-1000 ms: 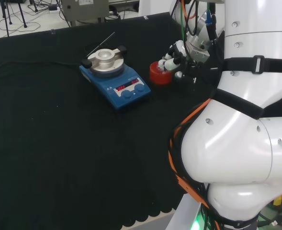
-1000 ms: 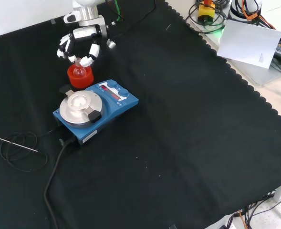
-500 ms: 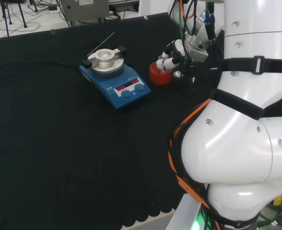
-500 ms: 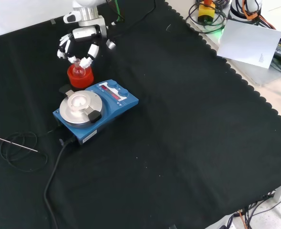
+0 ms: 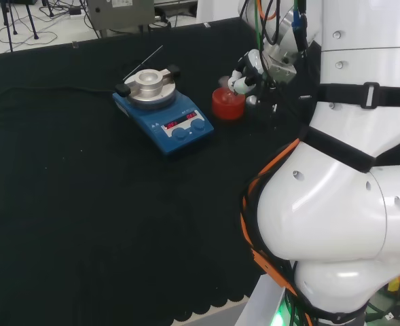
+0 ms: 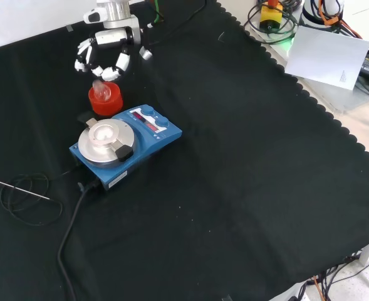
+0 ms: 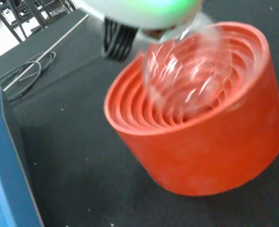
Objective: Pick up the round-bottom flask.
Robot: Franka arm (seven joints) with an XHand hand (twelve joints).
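Nearly done: the hand (image 6: 103, 56) pinches the round-bottom flask (image 7: 186, 75) by its neck, bulb seemingly just clear of the red ribbed stand (image 6: 105, 100); lifting higher remains.

Up goes the hand (image 6: 103, 53), and the round-bottom flask (image 6: 101, 85) comes with it, its bulb now lifted above the red stand (image 6: 105, 100).
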